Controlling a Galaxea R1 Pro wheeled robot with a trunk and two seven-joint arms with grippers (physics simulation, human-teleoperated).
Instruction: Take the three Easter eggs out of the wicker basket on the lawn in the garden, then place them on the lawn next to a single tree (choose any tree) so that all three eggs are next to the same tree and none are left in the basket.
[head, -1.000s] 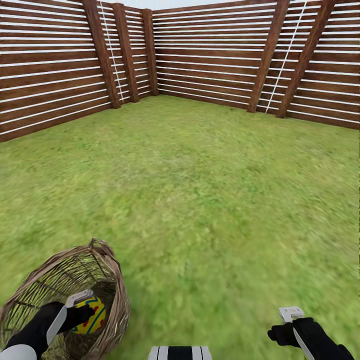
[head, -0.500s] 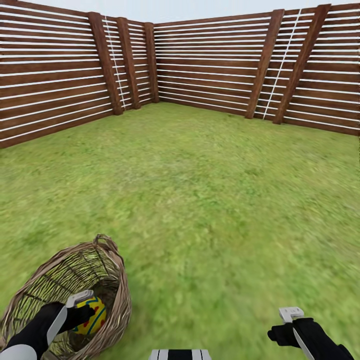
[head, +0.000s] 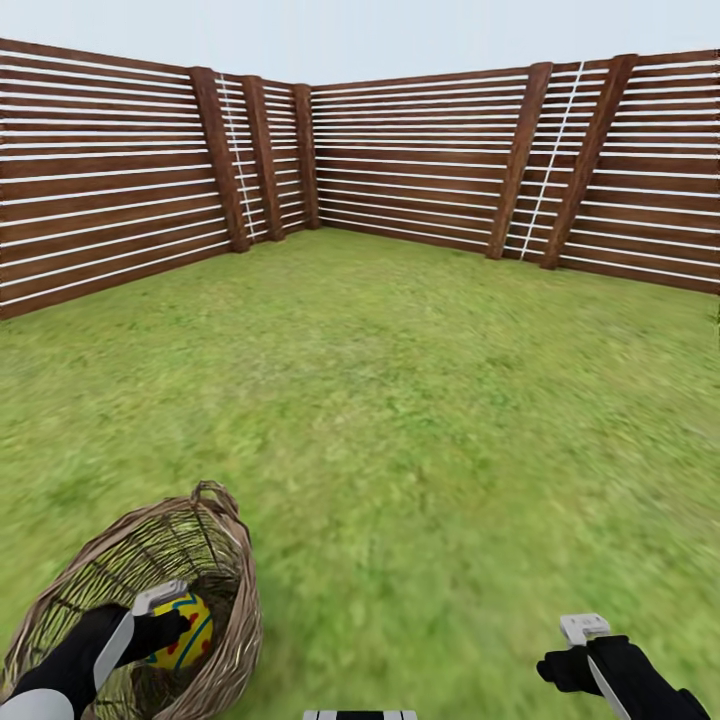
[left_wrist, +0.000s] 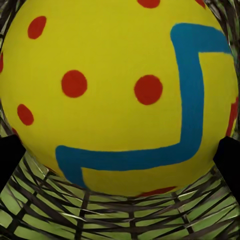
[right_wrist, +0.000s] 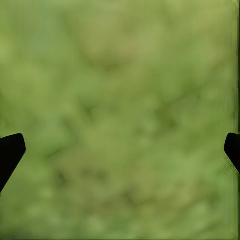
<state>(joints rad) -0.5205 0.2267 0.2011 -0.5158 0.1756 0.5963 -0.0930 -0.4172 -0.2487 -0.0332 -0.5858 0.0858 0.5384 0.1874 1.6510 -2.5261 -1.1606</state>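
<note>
While inside basket: left pincer (head: 178, 622) reaches down into wicker basket (head: 225, 560), clamped on Easter egg (head: 185, 630).
Right pincer (head: 560, 660): fingers spread, empty, low over lawn (head: 420, 420).

Yellow Easter egg (left_wrist: 120, 95) with red dots and a blue zigzag band (brown woven wicker basket (head: 215, 530) around it), mottled green lawn (head: 430, 420).
</note>
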